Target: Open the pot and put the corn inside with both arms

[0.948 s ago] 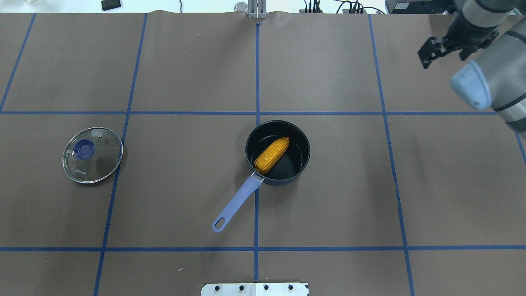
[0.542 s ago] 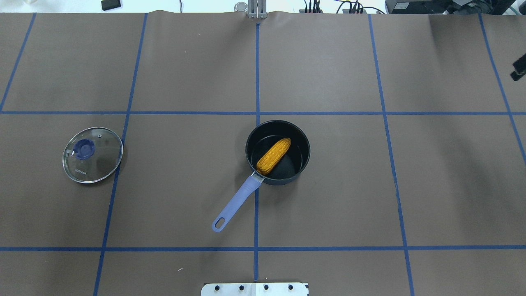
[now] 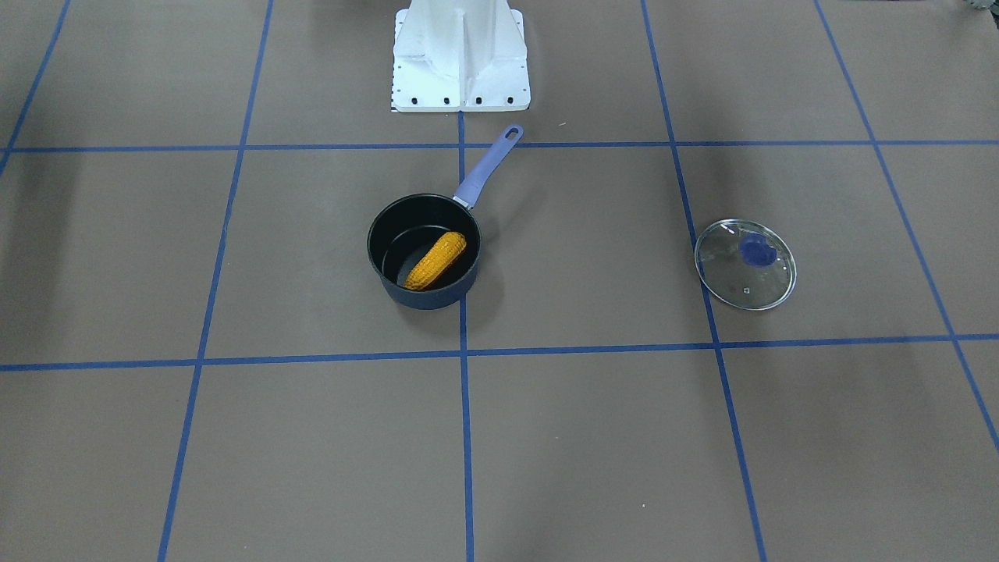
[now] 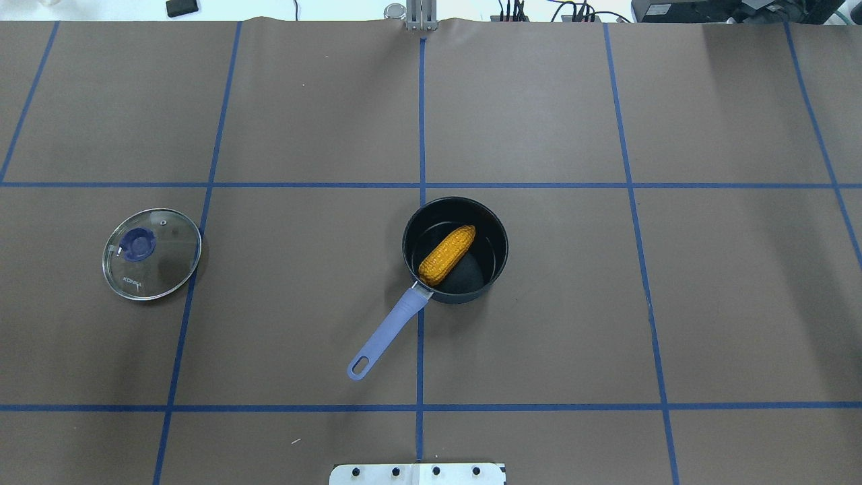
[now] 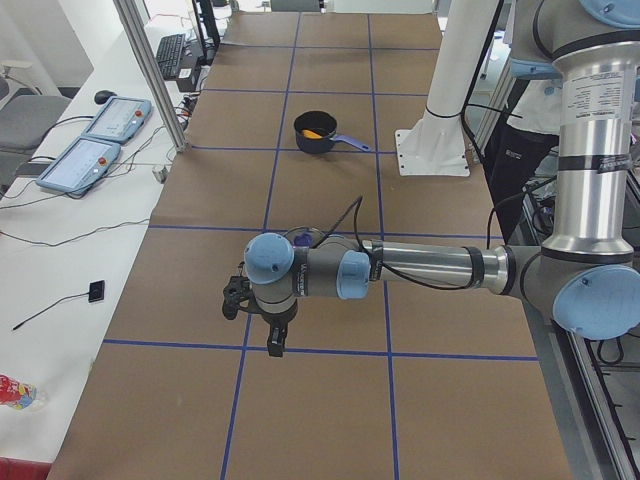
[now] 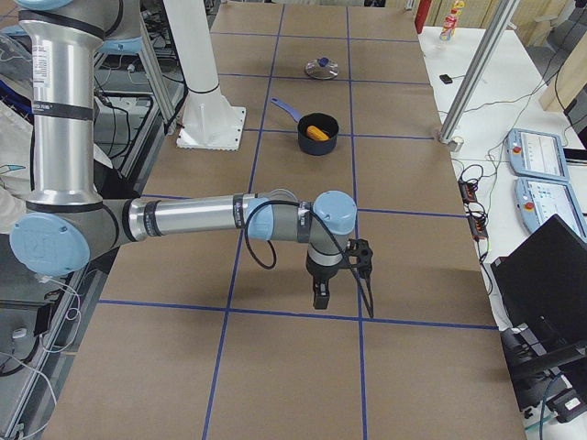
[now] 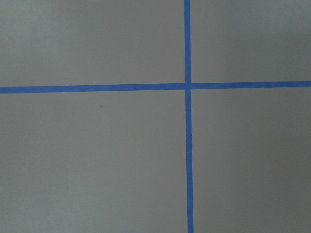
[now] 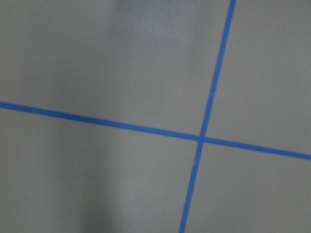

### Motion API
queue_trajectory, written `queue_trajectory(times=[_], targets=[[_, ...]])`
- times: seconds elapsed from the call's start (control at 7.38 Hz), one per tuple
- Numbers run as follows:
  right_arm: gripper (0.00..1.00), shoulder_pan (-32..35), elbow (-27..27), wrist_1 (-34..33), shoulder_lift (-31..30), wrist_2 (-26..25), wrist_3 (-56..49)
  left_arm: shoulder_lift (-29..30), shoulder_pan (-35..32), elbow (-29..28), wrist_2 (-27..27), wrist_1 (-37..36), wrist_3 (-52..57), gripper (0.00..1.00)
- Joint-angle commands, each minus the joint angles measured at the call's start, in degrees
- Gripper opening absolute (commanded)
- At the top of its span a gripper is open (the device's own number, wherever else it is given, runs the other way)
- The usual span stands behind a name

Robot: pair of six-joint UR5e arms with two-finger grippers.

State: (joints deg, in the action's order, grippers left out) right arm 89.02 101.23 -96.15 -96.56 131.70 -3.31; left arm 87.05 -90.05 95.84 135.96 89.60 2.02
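The dark navy pot [image 4: 497, 232] stands open near the table's middle, its lavender handle [image 4: 388, 333] pointing toward my base. The yellow-orange corn [image 4: 447, 254] lies slanted inside it; both also show in the front view, pot [image 3: 388, 232] and corn [image 3: 435, 260]. The glass lid [image 4: 152, 254] with a blue knob lies flat on the table on my left. Both grippers are out of the overhead and front views. The left gripper [image 5: 272, 342] hangs over the table's left end and the right gripper [image 6: 321, 295] over its right end; I cannot tell whether either is open.
The white mounting base [image 3: 460, 55] stands at the near edge behind the pot handle. Blue tape lines grid the brown table cover. Metal frame posts [image 5: 150, 70] and control pendants [image 5: 100, 140] stand along the far side. Both wrist views show only table and tape.
The right arm and gripper have swung out of the overhead view past its right edge. The corn has shifted slightly inside the pot. Pot and lid have not moved.
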Motion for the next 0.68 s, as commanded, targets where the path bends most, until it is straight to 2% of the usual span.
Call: queue_trajectory(times=[0.0, 0.54], targets=[[1.0, 0.89, -0.33, 4.64, -3.2, 0.58, -0.12, -0.12, 0.23, 0.14, -0.08, -0.04, 0.0, 0.98], [1.0, 0.89, -2.08, 4.83, -3.11, -0.03, 0.41, -1.0, 0.23, 0.14, -0.08, -0.04, 0.0, 0.98]])
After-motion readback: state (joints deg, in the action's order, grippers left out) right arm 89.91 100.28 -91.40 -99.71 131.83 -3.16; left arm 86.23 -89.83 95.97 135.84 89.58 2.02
